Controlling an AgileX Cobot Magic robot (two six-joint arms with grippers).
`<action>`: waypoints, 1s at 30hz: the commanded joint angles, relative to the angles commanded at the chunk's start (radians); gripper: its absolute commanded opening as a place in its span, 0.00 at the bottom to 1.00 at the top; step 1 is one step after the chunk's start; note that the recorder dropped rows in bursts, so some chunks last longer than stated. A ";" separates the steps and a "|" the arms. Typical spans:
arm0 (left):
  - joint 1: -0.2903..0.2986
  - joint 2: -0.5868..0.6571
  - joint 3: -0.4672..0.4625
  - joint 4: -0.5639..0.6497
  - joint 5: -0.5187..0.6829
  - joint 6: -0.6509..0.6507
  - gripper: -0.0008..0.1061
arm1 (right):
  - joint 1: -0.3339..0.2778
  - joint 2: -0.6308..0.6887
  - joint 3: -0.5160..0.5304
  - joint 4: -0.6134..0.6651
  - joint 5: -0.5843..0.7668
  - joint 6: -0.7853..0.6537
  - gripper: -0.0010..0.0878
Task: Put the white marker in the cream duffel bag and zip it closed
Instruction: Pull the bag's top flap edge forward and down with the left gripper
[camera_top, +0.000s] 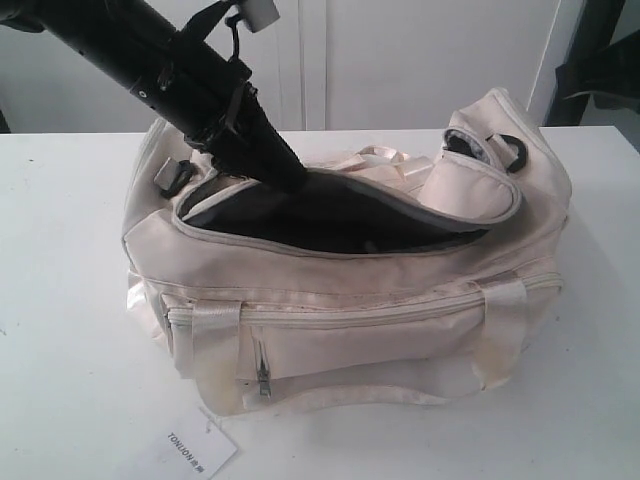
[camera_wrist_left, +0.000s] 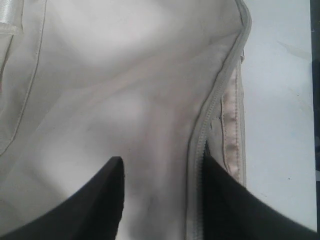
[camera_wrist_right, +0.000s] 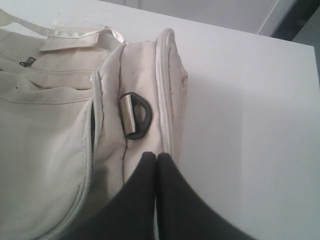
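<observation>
Large soft cream fabric duffel bag (camera_top: 400, 330) stands on the white table (camera_top: 60, 300), top zip open, dark lining (camera_top: 340, 225) exposed. The black left arm (camera_top: 190, 80) reaches down into the opening. The left gripper (camera_wrist_left: 165, 200) has its fingers apart over cream fabric beside the zip track (camera_wrist_left: 210, 115), grasping nothing. The right gripper (camera_wrist_right: 156, 162), fingers pressed together and empty, sits just beside the bag's end, near the black D-ring (camera_wrist_right: 137, 117).

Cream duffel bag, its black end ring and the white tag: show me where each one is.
cream duffel bag (camera_top: 380, 345): exterior view, on the front side panel.
black end ring (camera_wrist_right: 149, 117): right wrist view, on the ring's curved outer bar.
white tag (camera_top: 190, 450): exterior view, on the printed face.
</observation>
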 joint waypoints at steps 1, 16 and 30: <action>0.000 -0.002 0.000 -0.003 0.002 -0.002 0.51 | 0.000 0.000 0.000 0.000 0.000 0.000 0.01; 0.000 -0.108 0.000 0.008 0.036 -0.055 0.51 | 0.000 0.000 0.000 0.025 0.000 0.000 0.01; 0.000 -0.223 0.000 0.151 0.102 -0.211 0.51 | 0.000 0.000 0.000 0.025 0.002 0.000 0.01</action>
